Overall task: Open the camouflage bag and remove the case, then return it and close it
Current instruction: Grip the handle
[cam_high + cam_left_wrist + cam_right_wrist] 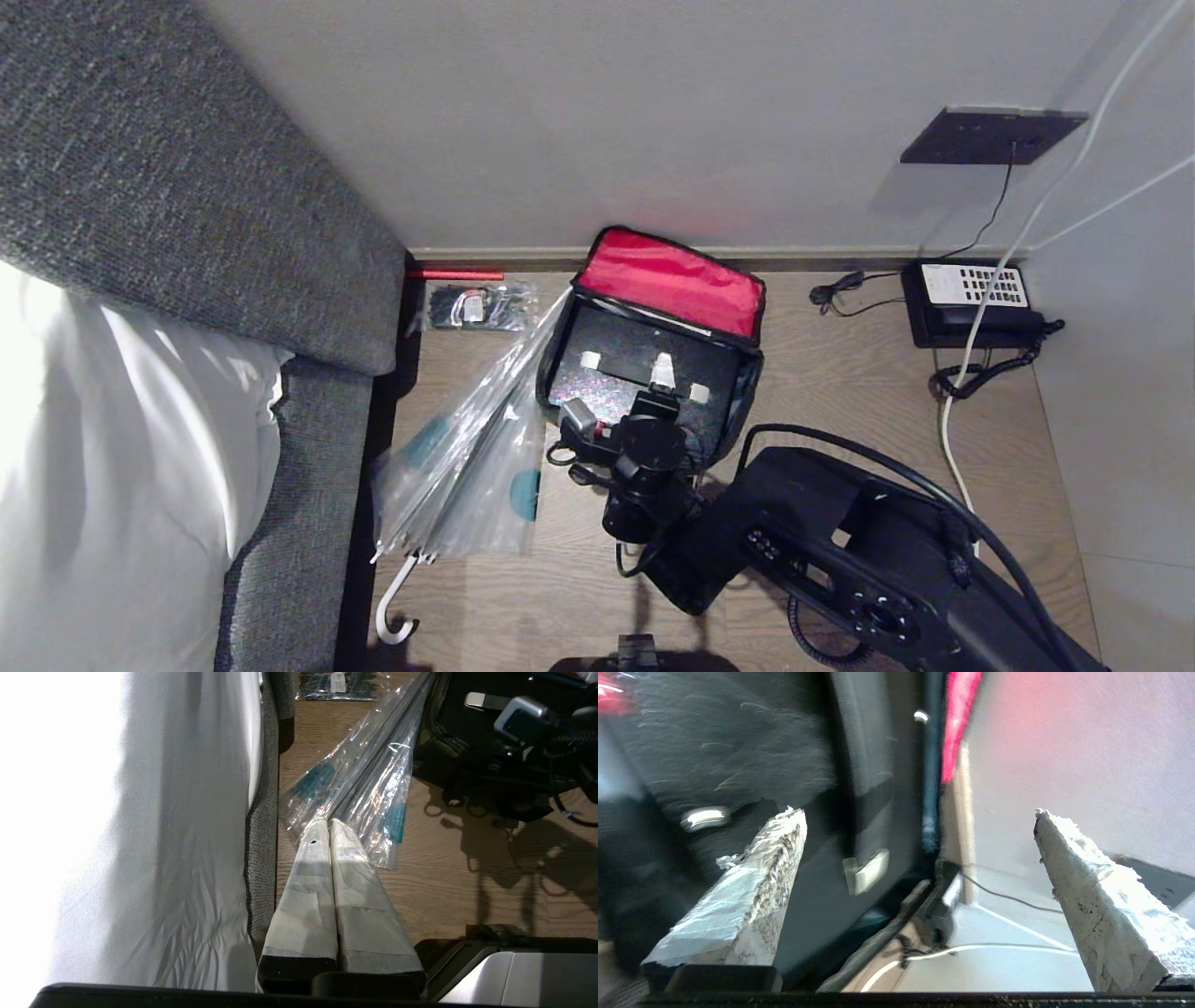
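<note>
The camouflage bag (742, 392) lies open on the wood floor against the wall, its lid (667, 280) tipped back and showing a red inner face. Inside lies a flat black case (625, 350) with silver latches. My right gripper (661, 373) hovers over the bag's near half, pointing toward the wall. In the right wrist view its white-wrapped fingers (770, 858) stand wide apart, the gripper (920, 812) is open and holds nothing, and the case (822, 872) is beside one finger. The left gripper (329, 823) is shut and empty, low beside the bed.
A plastic-wrapped umbrella (467, 439) lies left of the bag, with a small packet (471, 306) and a red stick (455, 274) behind it. A grey upholstered bed frame (187, 187) fills the left. A telephone (971, 299) and its cables sit at the right by the wall.
</note>
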